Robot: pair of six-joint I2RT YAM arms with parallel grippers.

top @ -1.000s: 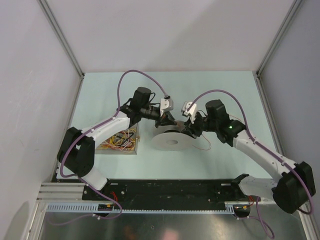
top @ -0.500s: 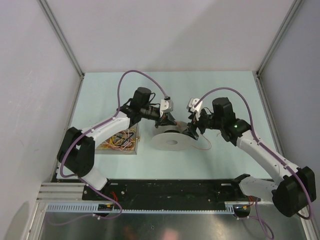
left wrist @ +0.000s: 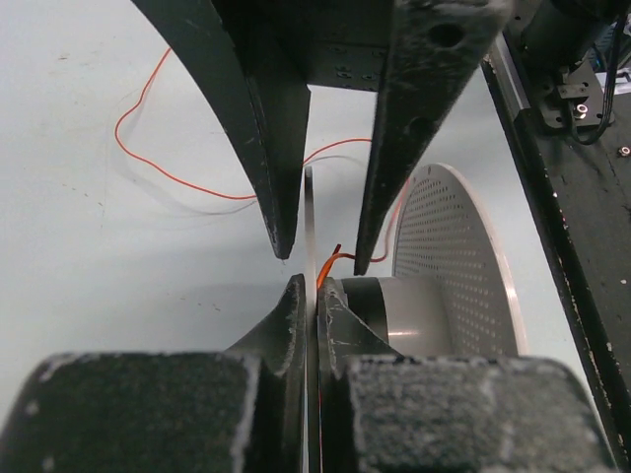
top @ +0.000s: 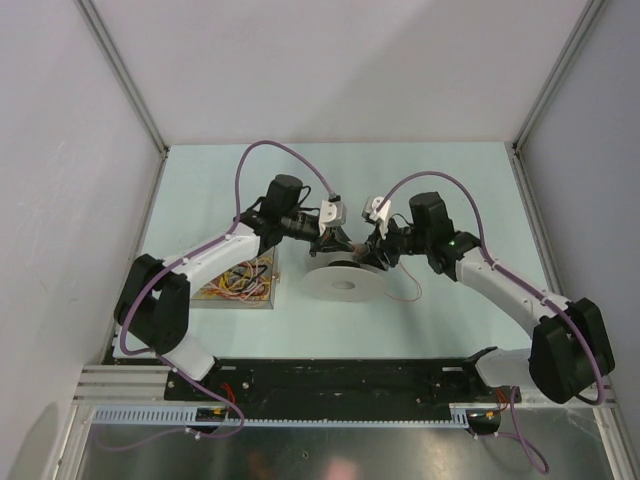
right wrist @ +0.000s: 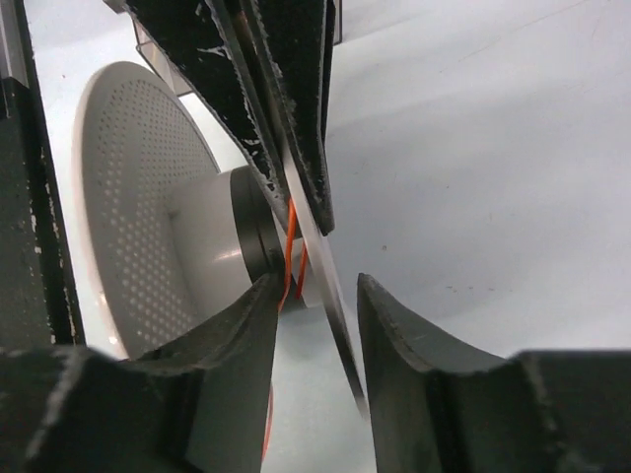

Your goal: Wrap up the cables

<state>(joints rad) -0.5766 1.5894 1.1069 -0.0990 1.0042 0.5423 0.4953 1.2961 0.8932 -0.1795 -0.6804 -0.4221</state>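
1. Looking down from above, you see both arms reach in over the white spool [top: 322, 284], which sits near the middle of the worktop [top: 450, 190].
2. Your left tool [left wrist: 309, 296] is clamped together on the spool's thin flange, the one opposite the perforated disc, with the flange edge pinched between its pads.
3. Your right tool [right wrist: 317, 296] has its fingers apart, one on each side of that same flange and just beside the left tool. You cannot tell from these views whether either finger touches the flange.
4. One orange cable [right wrist: 292, 246] runs from the left tool's fingertips past the end of the grey hub, right at the tip of one right-tool finger. Its loose length trails in loops over the worktop to the right of the spool.
5. The other cables [top: 238, 282], yellow, orange and red, lie tangled in a shallow box [top: 240, 303] left of the spool, under your left arm.
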